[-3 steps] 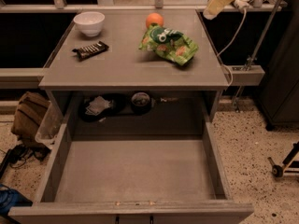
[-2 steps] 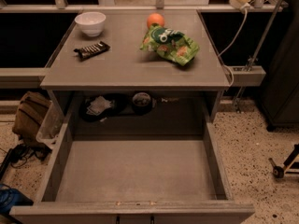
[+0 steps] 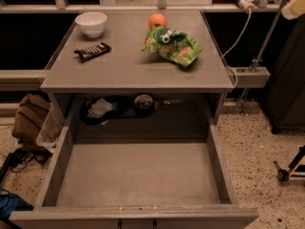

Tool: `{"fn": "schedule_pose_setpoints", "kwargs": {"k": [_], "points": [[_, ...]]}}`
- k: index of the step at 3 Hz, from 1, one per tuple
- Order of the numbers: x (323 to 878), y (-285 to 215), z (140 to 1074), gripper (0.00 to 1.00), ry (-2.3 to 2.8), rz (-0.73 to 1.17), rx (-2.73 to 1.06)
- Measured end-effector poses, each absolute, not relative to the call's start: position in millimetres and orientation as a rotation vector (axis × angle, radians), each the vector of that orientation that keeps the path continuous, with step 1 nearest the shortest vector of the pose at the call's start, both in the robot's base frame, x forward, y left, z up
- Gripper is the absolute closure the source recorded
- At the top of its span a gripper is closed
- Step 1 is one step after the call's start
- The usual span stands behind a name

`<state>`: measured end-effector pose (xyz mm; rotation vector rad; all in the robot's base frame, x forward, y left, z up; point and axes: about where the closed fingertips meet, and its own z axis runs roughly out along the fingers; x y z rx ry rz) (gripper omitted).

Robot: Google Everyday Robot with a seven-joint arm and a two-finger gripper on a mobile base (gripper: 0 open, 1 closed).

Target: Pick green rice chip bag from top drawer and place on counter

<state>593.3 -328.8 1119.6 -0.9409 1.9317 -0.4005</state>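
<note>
Gripper (image 3: 295, 5) has slid off to the top-right corner since a sec ago, up & away from the worktop (image 3: 128, 66). Only a pale sliver of it shows at the edge of view now. Nothing else has budged.

Green rice chip bag (image 3: 172, 46) lies crumpled on the back-right part of the worktop, right beside the orange (image 3: 157, 20), maybe touching it, can't say for sure. Top drawer (image 3: 220, 166) hangs wide open below, and the bag's not in it. So pick & place looks done, imo, and the step in hand is the retreat.

To do that well: take the arm up & out, well apart from the bag so nothing drags it twd the edge, and mind the white cable (image 3: 239, 30) on the right. Bag looks light & slippery, so even a brush would prob shift it. White bowl (image 3: 91, 23) and black candy bar (image 3: 93, 51) sit over on the left, well apart from the bag, no risk there.

Gripper state: can't tell if it's released or clenched, too little of it in view. It touches nothing on the worktop & the bag isn't in it
</note>
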Motion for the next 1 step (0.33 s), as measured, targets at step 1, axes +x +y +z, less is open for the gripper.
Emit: {"fn": "schedule_pose_setpoints", "kwargs": {"k": [1], "points": [[592.7,-342.3,1125.9,0.00,1.906,-0.427,-0.893]]}}
